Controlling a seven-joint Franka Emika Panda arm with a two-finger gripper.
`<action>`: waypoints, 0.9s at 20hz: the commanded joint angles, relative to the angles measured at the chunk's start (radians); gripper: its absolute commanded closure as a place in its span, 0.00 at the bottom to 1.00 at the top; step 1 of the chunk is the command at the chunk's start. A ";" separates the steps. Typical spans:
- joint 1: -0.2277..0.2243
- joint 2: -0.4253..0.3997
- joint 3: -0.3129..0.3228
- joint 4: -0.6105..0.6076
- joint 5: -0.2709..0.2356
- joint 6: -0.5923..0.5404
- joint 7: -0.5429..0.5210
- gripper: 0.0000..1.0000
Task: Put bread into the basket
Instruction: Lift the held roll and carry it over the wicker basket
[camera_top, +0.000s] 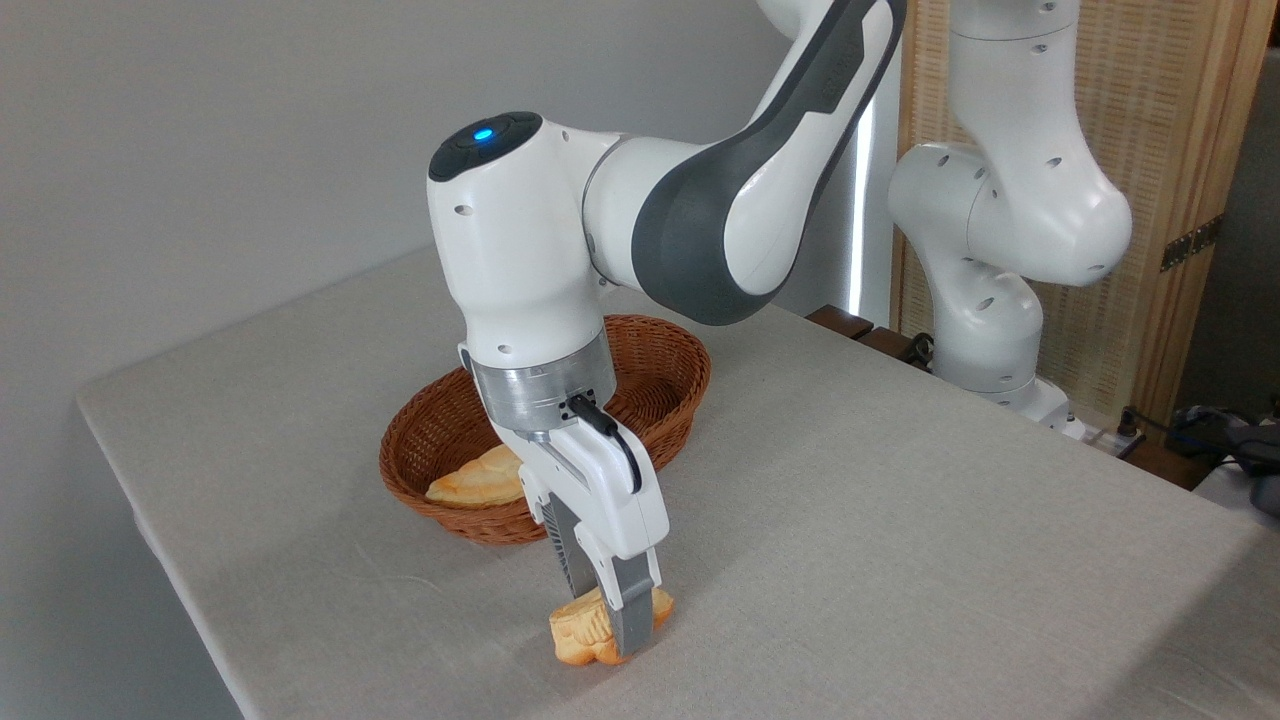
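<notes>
1. The tool (612, 612), a white two-finger hand with grey finger pads on the white and grey robot arm (690, 220), points straight down and is closing on the small, thick, golden-orange bun with a lumpy scalloped edge (585, 632); one finger crosses the bun's front, the other sits behind it.
2. The bun is at the desk's surface near the front edge, tilted on its side (whether it rests on the cloth or is just lifted cannot be told).
3. The oval reddish-brown woven wicker basket (660, 365) stands just behind the tool, close to the bun but apart from it, its low near wall between the two.
4. Inside the basket, at its near left, lies a long flat golden loaf (478, 482), partly hidden by the tool's body.
5. The arm's wrist and silver flange hang over the basket's middle and hide much of its inside.
6. The desk (900, 520) is covered in plain light grey cloth; to the right of the bun and basket it is bare and wide, while the front edge lies near the bun.
7. A blue light (484, 133) glows on the wrist's dark cap; raised lettering on the upper arm link is too small to read.
8. The arm's base stands at the desk's far right, before a slatted wooden screen (1180, 150).
</notes>
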 joint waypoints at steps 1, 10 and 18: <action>0.000 0.000 0.004 -0.005 0.001 0.025 0.015 0.56; 0.003 -0.045 0.011 0.036 -0.111 0.025 0.015 0.52; -0.006 -0.151 -0.002 0.071 -0.349 0.008 0.004 0.51</action>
